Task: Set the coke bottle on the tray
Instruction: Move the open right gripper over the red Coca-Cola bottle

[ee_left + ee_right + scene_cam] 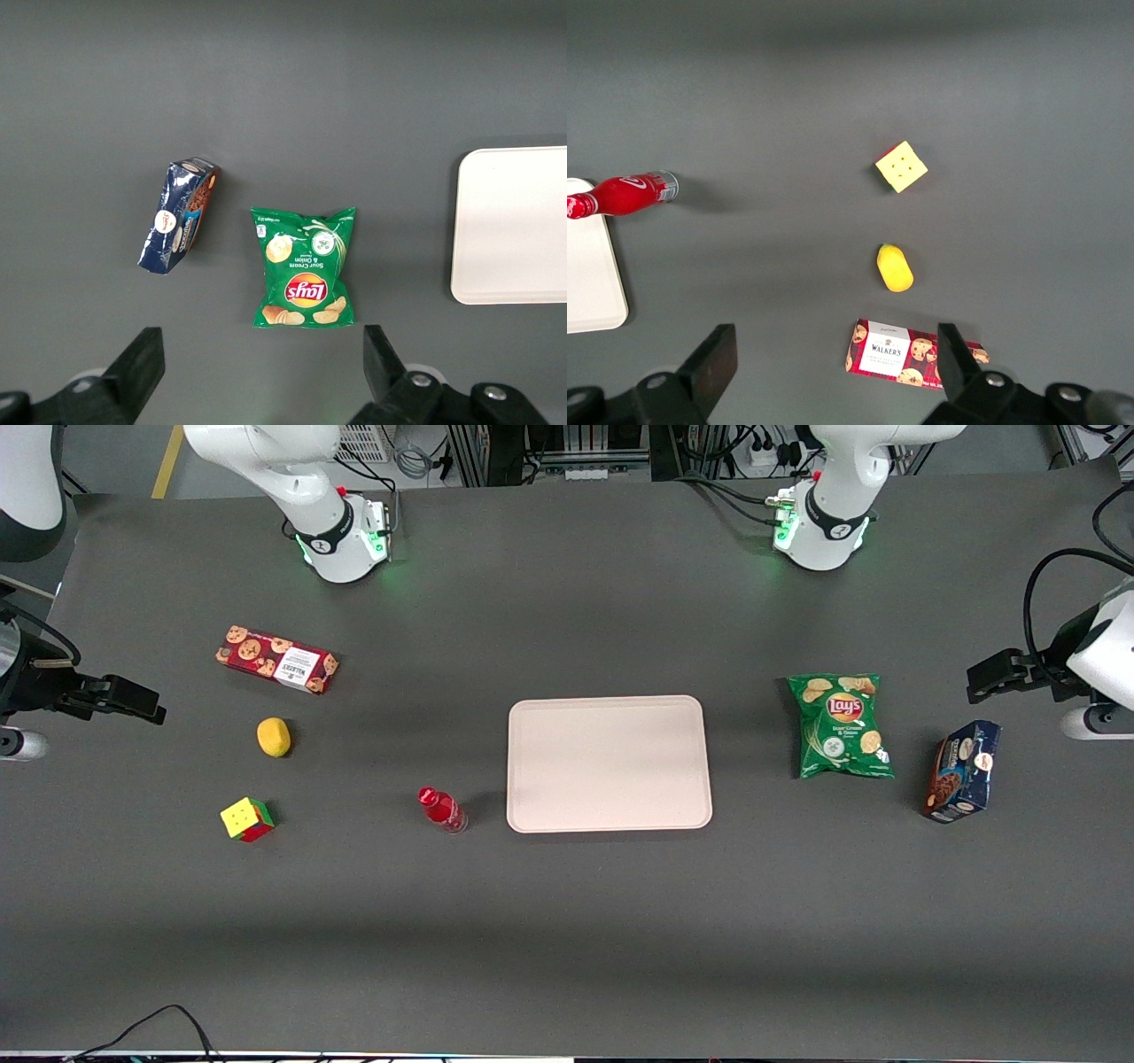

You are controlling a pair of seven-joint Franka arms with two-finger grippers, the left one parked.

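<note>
The coke bottle (442,810), small with a red cap and red label, stands on the dark table close beside the tray (609,763), toward the working arm's end. The tray is large, pale pink-beige and has nothing on it. In the right wrist view the bottle (625,195) shows beside the tray's corner (589,266). My right gripper (133,701) hangs open and empty at the working arm's end of the table, well away from the bottle. Its two fingers (713,363) stand wide apart, with the gripper (833,372) high above the table.
Between the gripper and the bottle lie a red cookie box (277,659), a yellow lemon (274,737) and a colour cube (247,819). Toward the parked arm's end lie a green chip bag (842,726) and a dark blue box (964,771).
</note>
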